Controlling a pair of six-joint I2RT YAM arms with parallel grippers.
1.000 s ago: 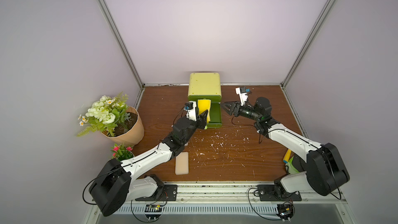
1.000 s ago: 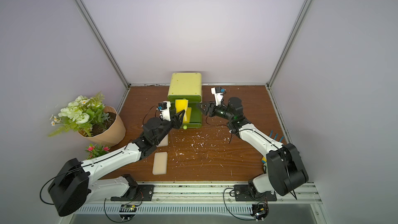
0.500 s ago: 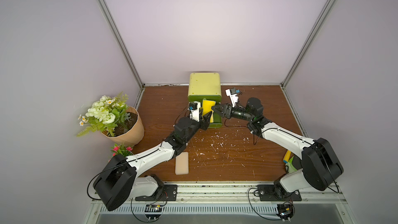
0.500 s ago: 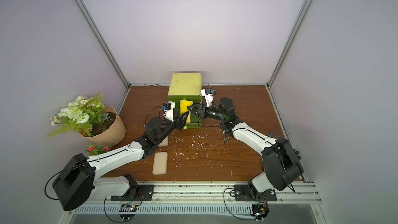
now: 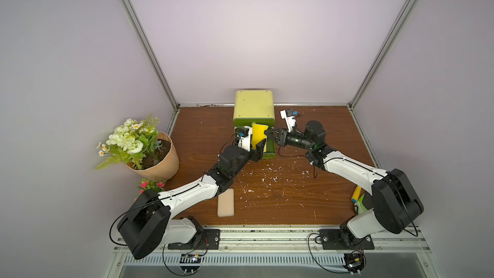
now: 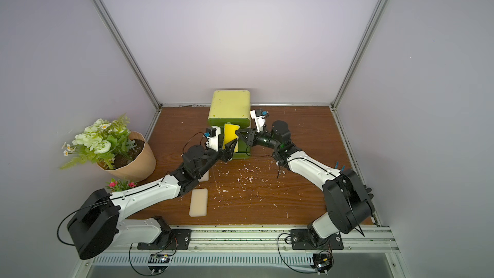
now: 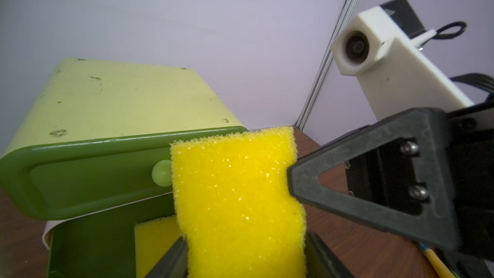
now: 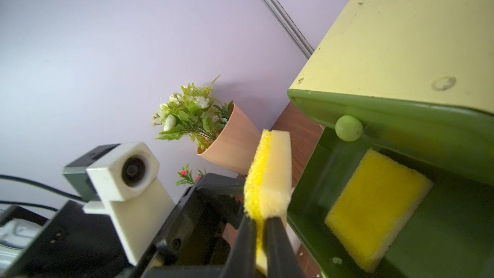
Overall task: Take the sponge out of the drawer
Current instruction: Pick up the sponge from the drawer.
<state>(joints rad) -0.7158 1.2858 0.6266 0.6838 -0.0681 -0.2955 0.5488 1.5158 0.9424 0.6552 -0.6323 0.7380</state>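
Item: yellow sponge (image 8: 270, 169), upright, raised above open drawer (image 8: 318, 183) w/ 2nd sponge (image 8: 374, 209) inside; R gripper (image 8: 263, 225) jaws pinched tight on its edge; L gripper (image 7: 246, 252) jaws straddle lower end, grip unclear.

The held sponge (image 7: 240, 196) runs off the left wrist picture's edge, hiding part of another sponge (image 7: 155, 244); the left arm (image 6: 160, 191) covers most of a pale block (image 6: 205, 176).
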